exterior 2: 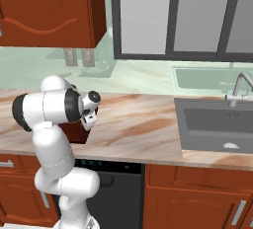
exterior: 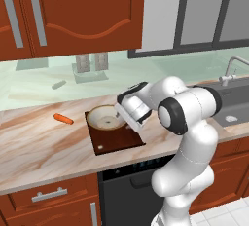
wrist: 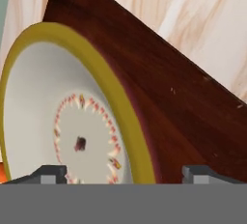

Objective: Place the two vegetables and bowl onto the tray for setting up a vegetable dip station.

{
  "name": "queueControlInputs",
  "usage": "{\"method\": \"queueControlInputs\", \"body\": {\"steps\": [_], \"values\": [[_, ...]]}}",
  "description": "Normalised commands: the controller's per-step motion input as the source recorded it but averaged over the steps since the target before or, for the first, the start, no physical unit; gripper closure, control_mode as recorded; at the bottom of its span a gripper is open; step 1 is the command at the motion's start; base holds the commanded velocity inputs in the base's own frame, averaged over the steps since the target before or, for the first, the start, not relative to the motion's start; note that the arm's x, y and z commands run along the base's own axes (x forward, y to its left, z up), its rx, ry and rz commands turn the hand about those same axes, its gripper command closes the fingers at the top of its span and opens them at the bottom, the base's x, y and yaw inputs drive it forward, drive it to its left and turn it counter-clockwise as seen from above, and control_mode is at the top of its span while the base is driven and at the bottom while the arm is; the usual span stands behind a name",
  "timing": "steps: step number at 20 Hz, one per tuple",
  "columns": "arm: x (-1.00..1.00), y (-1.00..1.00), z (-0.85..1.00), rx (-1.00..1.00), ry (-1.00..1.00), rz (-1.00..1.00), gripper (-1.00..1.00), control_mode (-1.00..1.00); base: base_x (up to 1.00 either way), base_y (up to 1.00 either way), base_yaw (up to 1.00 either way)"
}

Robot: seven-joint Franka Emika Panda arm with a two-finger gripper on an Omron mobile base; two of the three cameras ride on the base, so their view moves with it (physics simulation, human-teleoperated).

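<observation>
On the dark brown tray point(exterior: 116, 140) sits the bowl point(exterior: 103, 117), toward its far end, tan rim and pale inside. Up close in the hand view the bowl point(wrist: 62, 121) has a ring of little red and orange marks round a dark spot in the middle, but no lettering or brand I can read anywhere. The tray point(wrist: 183, 107) runs off behind it over the marbled counter point(wrist: 193, 20).

The gripper point(wrist: 125, 172) hangs right at the bowl's near rim, jaws spread wide, one finger tip over the pale inside and the other over the tray, the rim between them. In the left base view the gripper point(exterior: 127, 121) is mostly hidden by the hand's own body, so contact with the rim is hard to judge.

The carrot point(exterior: 63, 119) lies on the counter point(exterior: 39, 147) well left of the tray, apart from it. A sliver of orange at the hand view's lower left edge is cut off too much to call. From the right base view the arm covers most of the tray point(exterior 2: 79, 133).
</observation>
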Motion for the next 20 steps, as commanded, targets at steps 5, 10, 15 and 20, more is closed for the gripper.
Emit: {"method": "queueControlInputs", "body": {"steps": [5, 10, 15, 20], "values": [[0.0, -0.06, 0.05, 0.0, 0.02, 0.0, -1.0, -1.0, 0.0, 0.0, 0.0], [0.0, -0.08, 0.12, 0.0, 0.05, 0.0, -1.0, -1.0, 0.0, 0.0, 0.0], [-0.05, -0.1, 0.17, 0.0, 0.06, 0.0, -1.0, -1.0, 0.0, 0.0, 0.0], [-0.14, -0.01, 0.25, -0.11, 0.05, 0.0, -1.0, -1.0, 0.0, 0.0, 0.0]]}}
